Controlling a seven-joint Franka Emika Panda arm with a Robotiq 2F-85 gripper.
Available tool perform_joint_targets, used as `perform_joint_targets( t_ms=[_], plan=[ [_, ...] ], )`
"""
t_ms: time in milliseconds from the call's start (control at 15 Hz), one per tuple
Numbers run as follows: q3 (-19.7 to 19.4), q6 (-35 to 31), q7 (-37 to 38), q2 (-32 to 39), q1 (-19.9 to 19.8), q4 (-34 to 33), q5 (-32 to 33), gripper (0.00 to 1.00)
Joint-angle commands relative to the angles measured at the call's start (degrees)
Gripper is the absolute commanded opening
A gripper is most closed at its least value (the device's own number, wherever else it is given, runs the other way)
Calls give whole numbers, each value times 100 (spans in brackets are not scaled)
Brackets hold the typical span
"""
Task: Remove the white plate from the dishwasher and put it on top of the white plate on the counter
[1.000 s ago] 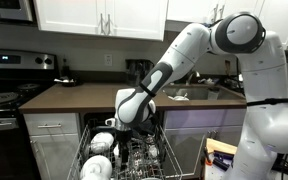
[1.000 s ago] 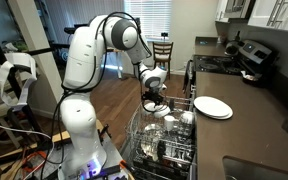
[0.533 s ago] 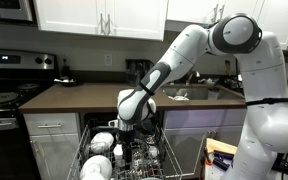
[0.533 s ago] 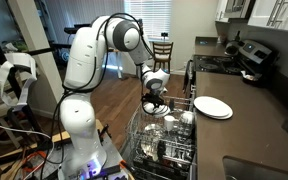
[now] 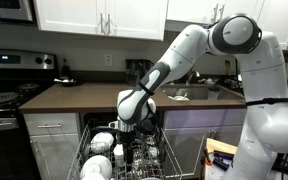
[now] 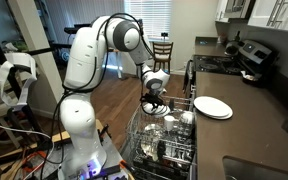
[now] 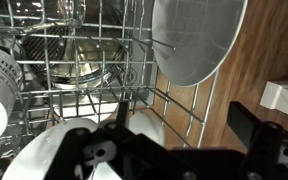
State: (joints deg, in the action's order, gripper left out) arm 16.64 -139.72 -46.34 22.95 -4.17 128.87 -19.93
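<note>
all but dipping into the dishwasher rack (image 6: 172, 142), hanging with the hand (image 6: 156, 104) pointing down at a tilt, just above the crockery in an exterior view. gripping nothing: holding the fingers (image 7: 262, 132) spread apart in the wrist view, leaving rack wire and a strip of wood floor (image 7: 239, 70) visible between them. facing the upright white plate (image 7: 196, 40), standing on edge among the tines, ahead of the hand and off toward one finger's side, clear of both fingers. looking past more wire at a shiny bowl (image 7: 79, 60), farther ahead of the hand on the opposite side. hovering right over other white dishes (image 7: 44, 152), lying directly beneath the hand and partly hiding behind its dark body. leaving the flat white plate (image 6: 212, 107) lying on the counter (image 6: 259, 130), well apart from the hand, out beyond the rack's edge. curving the white arm (image 5: 184, 50) down from above and ending at the hand, low among the dishes in the rack.
</note>
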Motion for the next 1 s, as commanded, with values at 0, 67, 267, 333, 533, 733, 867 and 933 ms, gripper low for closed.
perform_joint_targets(
  t_ms=[0,67,267,333,533,733,867,933],
  plan=[
    [32,30,46,216,135,-126,-80,100],
    [17,28,171,266,227,-141,-5,100],
    [-87,69,667,398,521,-191,244,100],
    [-135,92,903,430,629,-205,348,100],
    [-302,199,1673,533,896,-268,775,100],
    [-434,338,2363,583,1049,-317,1227,100],
    [-445,447,2576,614,1067,-364,1347,100],
    [-443,518,2634,636,1064,-398,1376,100]
  ],
)
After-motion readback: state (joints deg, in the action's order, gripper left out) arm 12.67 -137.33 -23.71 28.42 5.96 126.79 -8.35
